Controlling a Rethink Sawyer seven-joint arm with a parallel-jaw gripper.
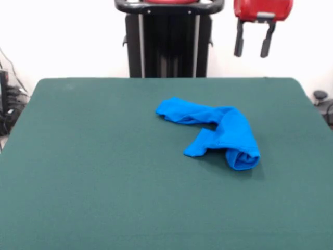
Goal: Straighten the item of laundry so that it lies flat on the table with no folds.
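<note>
Front view, the only 1 supplied: a wide table (pixel 93 198) with a dark green, felt-like top fills most of the picture, and a small bright blue T-shirt (pixel 218 130) lies on it a little right of centre. The shirt is bunched and rolled into a bent, sausage-like shape with 2 limbs: 1 runs from the upper left toward the right, then the cloth turns and drops toward the camera, ending in a thick rolled fold at the lower right (no print or lettering shows). Its fabric looks soft and thin, with rounded creases. Behind the table stands the black pedestal (pixel 169 41). The gripper (pixel 254 44) hangs at the top right, red-bodied with 2 dark fingers (pixel 239 44) spread apart and holding nothing. It is raised well above the table's far edge, so the shirt lies nearer the camera and slightly left of it.
</note>
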